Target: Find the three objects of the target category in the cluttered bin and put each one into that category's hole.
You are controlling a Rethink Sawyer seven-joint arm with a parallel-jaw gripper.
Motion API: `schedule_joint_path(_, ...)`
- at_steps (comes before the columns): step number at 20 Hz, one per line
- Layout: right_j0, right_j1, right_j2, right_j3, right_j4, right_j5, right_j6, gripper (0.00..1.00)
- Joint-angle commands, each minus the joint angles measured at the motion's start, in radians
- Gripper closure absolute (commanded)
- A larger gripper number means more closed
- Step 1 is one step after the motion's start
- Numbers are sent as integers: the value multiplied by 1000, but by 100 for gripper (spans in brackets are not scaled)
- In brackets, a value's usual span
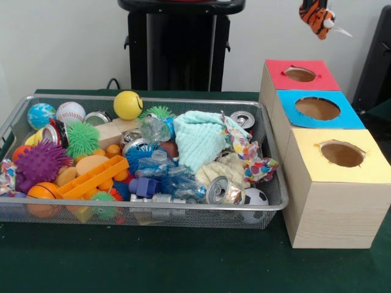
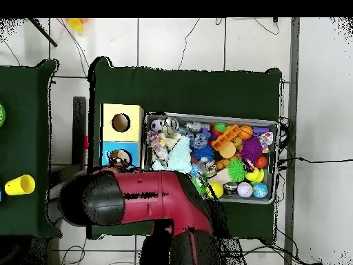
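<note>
A striped orange-and-black tiger plush (image 1: pixel 317 18) hangs in the air at the top right, above and behind the red box (image 1: pixel 301 74). My gripper stays out of the front view, above the top edge. In the overhead view the plush (image 2: pixel 120 159) pokes out from under my red arm (image 2: pixel 152 197) over the blue box (image 2: pixel 109 148); my gripper (image 2: pixel 117 165) is mostly hidden beneath the arm and holds the plush. The red, blue (image 1: pixel 317 108) and yellow (image 1: pixel 342 154) boxes each have a round hole on top. The mesh bin (image 1: pixel 146 207) sits left of them.
The bin holds a yellow ball (image 1: pixel 127 105), a baseball (image 1: pixel 71 112), spiky balls (image 1: pixel 39 163), crushed cans (image 1: pixel 224 191), a mint cloth (image 1: pixel 198 137), a plastic bottle (image 1: pixel 174 180) and an orange block (image 1: pixel 91 177). A yellow cup (image 2: pixel 19 184) lies on its side on a side table.
</note>
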Motion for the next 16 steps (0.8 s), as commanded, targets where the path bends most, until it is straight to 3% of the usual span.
schedule_joint_path(1, -31, 28, -31, 182, 37, -61, 130, 100)
schedule_joint_path(9, -31, 61, -34, 245, 40, -170, 140, 100)
schedule_joint_path(16, 17, 105, -49, 274, 43, -272, 207, 100)
